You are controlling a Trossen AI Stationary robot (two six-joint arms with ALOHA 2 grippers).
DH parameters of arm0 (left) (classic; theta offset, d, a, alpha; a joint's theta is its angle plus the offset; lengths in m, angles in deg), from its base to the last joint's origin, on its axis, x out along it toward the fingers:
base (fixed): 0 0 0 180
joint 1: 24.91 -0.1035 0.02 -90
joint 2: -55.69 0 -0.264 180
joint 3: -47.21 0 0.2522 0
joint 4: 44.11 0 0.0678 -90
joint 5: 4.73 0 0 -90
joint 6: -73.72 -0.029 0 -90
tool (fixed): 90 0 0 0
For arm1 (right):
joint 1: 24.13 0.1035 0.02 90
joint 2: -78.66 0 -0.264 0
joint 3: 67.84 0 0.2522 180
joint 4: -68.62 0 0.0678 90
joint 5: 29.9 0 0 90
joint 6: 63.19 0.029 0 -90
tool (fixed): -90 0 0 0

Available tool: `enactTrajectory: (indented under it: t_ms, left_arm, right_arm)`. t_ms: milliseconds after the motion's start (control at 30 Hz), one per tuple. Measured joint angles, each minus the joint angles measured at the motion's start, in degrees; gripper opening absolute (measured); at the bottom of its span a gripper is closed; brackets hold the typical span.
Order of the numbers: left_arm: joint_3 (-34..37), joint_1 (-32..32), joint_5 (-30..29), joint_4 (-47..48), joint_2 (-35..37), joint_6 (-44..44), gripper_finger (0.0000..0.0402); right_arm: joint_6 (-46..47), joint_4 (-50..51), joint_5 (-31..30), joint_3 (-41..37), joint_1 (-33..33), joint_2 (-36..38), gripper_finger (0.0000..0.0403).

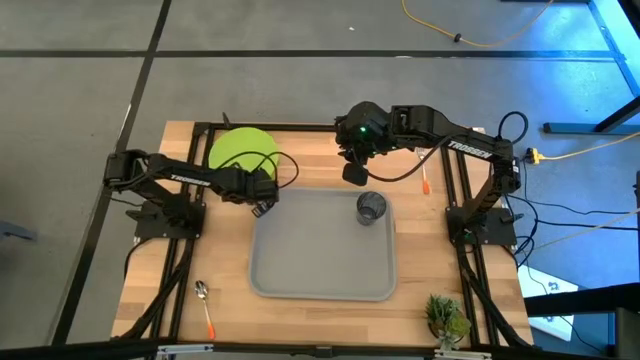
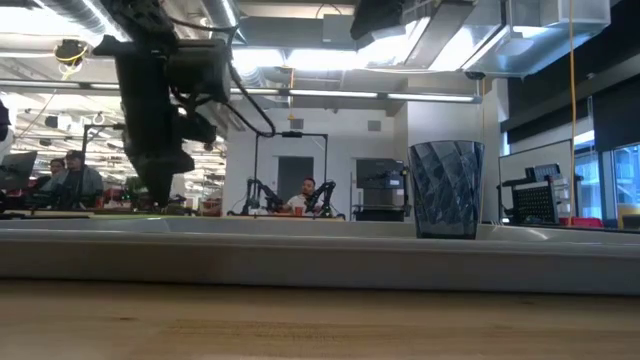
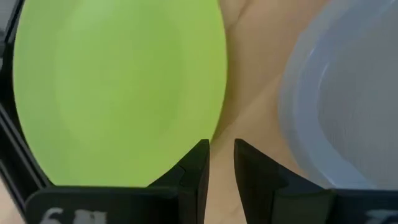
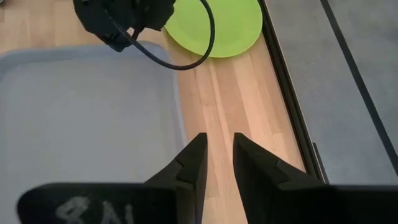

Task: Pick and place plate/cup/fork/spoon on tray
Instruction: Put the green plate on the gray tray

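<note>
The lime-green plate (image 1: 243, 148) lies flat on the table at the far left, beyond the grey tray (image 1: 320, 270). It also shows in the left wrist view (image 3: 118, 93) and the right wrist view (image 4: 227, 28). The dark cup (image 1: 371, 207) stands upright on the tray's far right part (image 2: 446, 190). The spoon (image 1: 204, 300) lies near the table's front left. The fork (image 1: 425, 180) lies right of the tray's far corner. My left gripper (image 1: 263, 203) is open and empty between the plate's near edge and the tray's far left corner (image 3: 221, 155). My right gripper (image 1: 355, 173) is part open and empty above the tray's far edge (image 4: 217, 149).
A small potted plant (image 1: 446, 318) stands at the table's front right corner. Black frame rails (image 1: 455, 200) run along both sides of the table. People sit in the room beyond the table (image 2: 305, 195).
</note>
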Motion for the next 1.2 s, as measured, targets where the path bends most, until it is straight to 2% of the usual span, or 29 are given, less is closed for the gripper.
enactTrajectory:
  t_ms: [267,667,1200]
  left_arm:
    - [0.0,0.0,-0.2,3.9,-2.1,-1.2,0.0066]
    - [0.0,0.0,-1.9,3.9,-6.4,-1.7,0.0066]
    - [2.9,-2.8,-2.7,2.7,-6.6,-2.8,0.0066]
  right_arm:
    - [-1.2,0.0,0.0,0.0,0.0,0.0,0.0078]
    - [-1.6,0.0,0.0,0.0,0.0,0.0,0.0078]
    - [-2.2,0.0,0.0,0.0,0.0,0.0,0.0078]
